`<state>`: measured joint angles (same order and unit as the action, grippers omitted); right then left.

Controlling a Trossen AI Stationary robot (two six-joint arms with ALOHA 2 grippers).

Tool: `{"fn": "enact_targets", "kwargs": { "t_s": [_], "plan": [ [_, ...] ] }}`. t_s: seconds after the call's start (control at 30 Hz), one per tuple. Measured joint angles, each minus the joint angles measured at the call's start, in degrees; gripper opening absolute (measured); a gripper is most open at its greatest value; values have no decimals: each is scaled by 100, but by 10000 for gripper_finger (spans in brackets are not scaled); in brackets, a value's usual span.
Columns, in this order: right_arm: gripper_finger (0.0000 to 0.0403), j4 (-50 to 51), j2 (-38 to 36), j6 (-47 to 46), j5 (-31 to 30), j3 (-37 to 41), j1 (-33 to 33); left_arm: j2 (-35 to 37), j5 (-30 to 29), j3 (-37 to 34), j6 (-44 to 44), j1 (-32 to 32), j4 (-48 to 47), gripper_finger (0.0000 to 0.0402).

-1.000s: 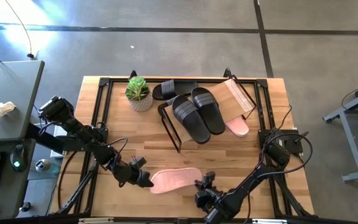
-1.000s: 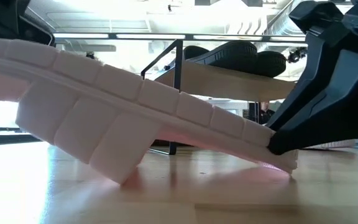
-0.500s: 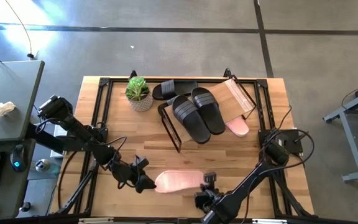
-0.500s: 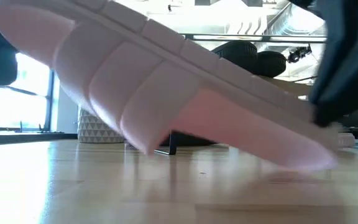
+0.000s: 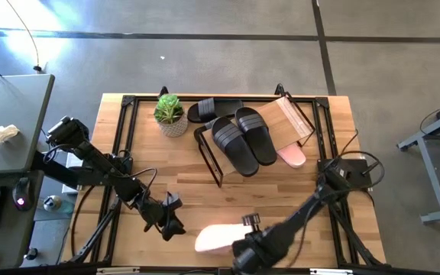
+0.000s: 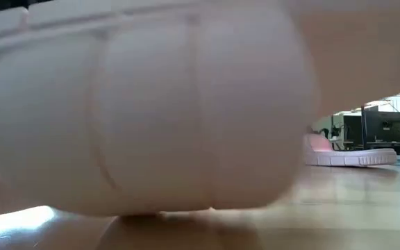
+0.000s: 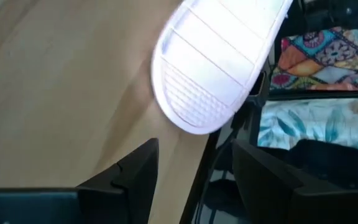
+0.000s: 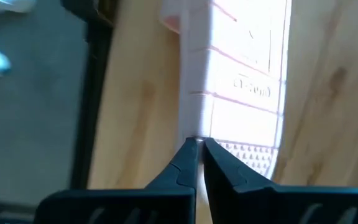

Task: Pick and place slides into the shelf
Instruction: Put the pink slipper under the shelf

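My right gripper [image 5: 247, 227] is shut on a pale pink slide [image 5: 218, 238] near the table's front edge; its grooved sole shows in the left wrist view [image 7: 219, 56] and its strap fills most of the low view [image 6: 151, 104]. My left gripper [image 5: 173, 222] stands open just left of that slide, touching nothing [image 7: 194, 171]. The shelf [image 5: 289, 114], a wood board in a black frame, stands at the back and carries two black slides [image 5: 243, 137]. A second pink slide [image 5: 290, 156] lies on the table, its far end under the board. A third black slide [image 5: 212, 108] lies behind the shelf. My right gripper pinches the rim of the pink slide's sole [image 8: 194, 127] at its right end between its two fingertips [image 8: 185, 158]. The fingers come from above, pointing down. The slide slants down from them toward the table's left; whether its low end [image 6: 151, 208] touches the table I cannot tell.
A potted green plant [image 5: 169, 113] stands at the back left of the table. A black frame [image 5: 121, 153] runs round the table's edges. Bare wood lies between the shelf and the table's front edge.
My right gripper has risen and tipped from slanting to pointing down, staying shut on the pink slide. The slide's right end has come up with it, and the slide has drawn away from my left gripper toward the front edge. My left gripper has rolled on the spot.
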<state>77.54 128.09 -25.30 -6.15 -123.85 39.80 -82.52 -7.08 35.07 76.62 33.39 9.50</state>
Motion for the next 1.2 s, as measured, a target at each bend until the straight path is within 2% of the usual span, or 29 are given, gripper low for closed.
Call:
{"fn": "enact_targets", "kwargs": {
  "t_s": [0.3, 0.43, 0.53, 0.7, 0.87, 1.0, 1.2],
  "plan": [
    [1, 287, -4, 781, 1717, -549, -955, -2, -39, 0, -139, 298, -44, 188],
    [1, 306, -19, 842, 2106, -502, -1386, -2, -261, -2, -54, 561, -48, 188],
    [1, 430, -24, 702, 2039, -477, -1668, -2, -533, -2, 89, 760, -48, 188],
    [0, 495, -48, 436, 1265, -477, -1926, -3, -1009, -3, 266, 1036, -53, 188],
    [0, 524, -14, 463, 748, -471, -2043, -4, -1224, -4, 334, 1104, -57, 188],
    [0, 404, 12, 331, 634, -464, -2025, -4, -1341, -4, 334, 1086, -59, 188],
    [1, 244, 17, 602, 440, -460, -2045, -4, -1584, -4, 328, 1088, -59, 188]
  ]
}}
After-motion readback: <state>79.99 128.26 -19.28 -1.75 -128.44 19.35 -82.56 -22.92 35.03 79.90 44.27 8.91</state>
